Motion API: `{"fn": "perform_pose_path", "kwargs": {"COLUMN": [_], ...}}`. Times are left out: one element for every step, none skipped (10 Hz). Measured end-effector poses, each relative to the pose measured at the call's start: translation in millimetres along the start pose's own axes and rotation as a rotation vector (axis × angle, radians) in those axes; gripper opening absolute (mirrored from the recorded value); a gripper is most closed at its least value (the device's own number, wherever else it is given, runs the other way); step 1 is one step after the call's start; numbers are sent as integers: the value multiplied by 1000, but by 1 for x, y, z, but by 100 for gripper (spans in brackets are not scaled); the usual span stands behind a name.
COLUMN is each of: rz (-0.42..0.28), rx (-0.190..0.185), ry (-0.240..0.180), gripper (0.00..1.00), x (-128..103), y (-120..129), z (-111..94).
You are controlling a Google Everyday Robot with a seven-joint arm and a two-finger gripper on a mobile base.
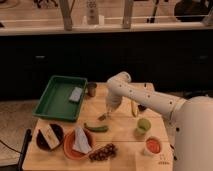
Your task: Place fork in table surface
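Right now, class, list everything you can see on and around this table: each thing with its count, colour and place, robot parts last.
table surface: 1, light tan planks, under everything
tray: 1, green, back left
flat item: 1, grey, inside tray
metal cup: 1, grey, right of tray
fork: 1, dark, mid-table, just below gripper
long vegetable: 1, green, in front of fork
yellow-handled utensil: 1, right of gripper
green cup: 1, right side
orange cup: 1, front right
bowl: 1, dark, front left
plate: 1, orange, holds pale cloth
grapes: 1 cluster, dark, front middle
arm: 1, white, from right
gripper: 1, above fork
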Motion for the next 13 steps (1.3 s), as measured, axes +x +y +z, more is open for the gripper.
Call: {"fn": "perform_pose_path", "kwargs": {"rz": [2,2,4,5,6,8,10,14,16,18,17,17,16], "rx": [-2,-3,-5,-5,-10,-19,-22,-26,-25,-25,-19,-17,-14], "ry": [-1,-1,-2,-3,-5,-7,-9,-15,-21,-31,-42,-53,-65], "gripper": [68,76,80,80,80,80,80,80,80,80,80,80,80], "x": [0,0,0,0,0,-1,0,1,2,3,5,7,9], "y": [1,1,1,0,0,1,0,0,1,1,0,0,-1], "z": [2,3,4,4,5,6,6,6,7,6,6,6,5]}}
